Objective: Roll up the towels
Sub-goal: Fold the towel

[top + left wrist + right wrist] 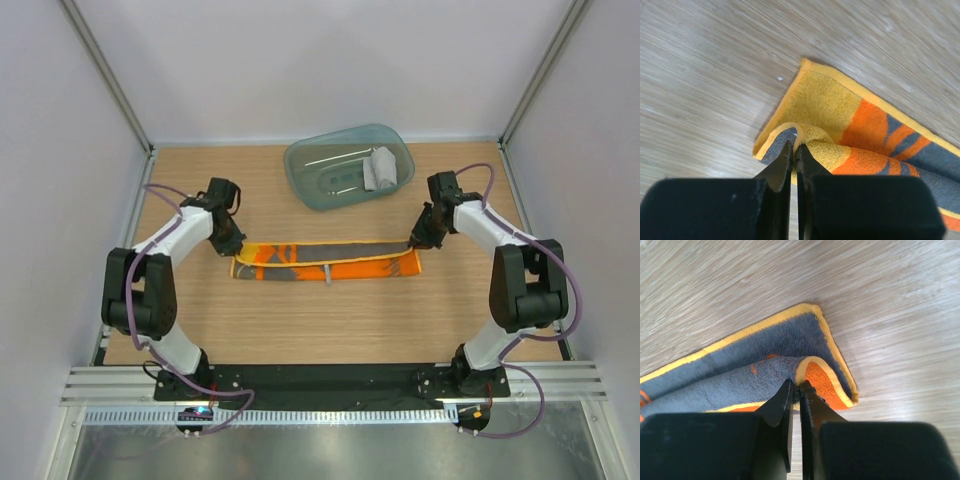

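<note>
The yellow-orange towel (325, 261) lies folded into a long strip across the middle of the table. My left gripper (231, 246) is shut on its left end; the left wrist view shows the pinched fold (810, 137) lifted off the layer below. My right gripper (416, 240) is shut on its right end, where the right wrist view shows the raised grey and orange fold (805, 371). The grey towel (381, 168) sits rolled inside the teal tray (312, 187) at the back.
The translucent teal tray stands at the back centre, just behind the strip. Metal frame posts and white walls close in the table on the left, right and back. The wooden table (300, 320) is bare in front of the towel.
</note>
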Action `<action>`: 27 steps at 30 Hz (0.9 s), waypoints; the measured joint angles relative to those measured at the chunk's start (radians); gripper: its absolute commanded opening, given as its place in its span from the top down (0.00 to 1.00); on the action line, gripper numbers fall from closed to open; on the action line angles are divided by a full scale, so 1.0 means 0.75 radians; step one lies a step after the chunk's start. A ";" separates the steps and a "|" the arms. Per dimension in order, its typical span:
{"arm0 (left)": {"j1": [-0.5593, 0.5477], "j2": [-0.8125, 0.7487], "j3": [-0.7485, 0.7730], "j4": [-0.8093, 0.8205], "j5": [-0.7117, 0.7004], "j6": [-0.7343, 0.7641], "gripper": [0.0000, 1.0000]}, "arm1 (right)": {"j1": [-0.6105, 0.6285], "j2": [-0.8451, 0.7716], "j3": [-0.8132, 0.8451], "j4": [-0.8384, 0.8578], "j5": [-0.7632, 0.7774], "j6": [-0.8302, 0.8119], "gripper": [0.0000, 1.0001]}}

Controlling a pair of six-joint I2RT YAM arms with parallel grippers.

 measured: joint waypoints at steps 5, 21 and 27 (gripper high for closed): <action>0.027 0.114 0.016 -0.001 0.023 0.010 0.53 | -0.005 0.090 0.028 0.011 -0.016 -0.005 0.39; 0.144 -0.160 -0.042 -0.012 -0.027 0.011 0.34 | -0.026 -0.056 0.067 0.014 0.083 -0.028 0.29; 0.122 -0.402 -0.251 0.050 -0.043 0.006 0.33 | -0.026 -0.233 -0.083 0.032 0.087 -0.051 0.29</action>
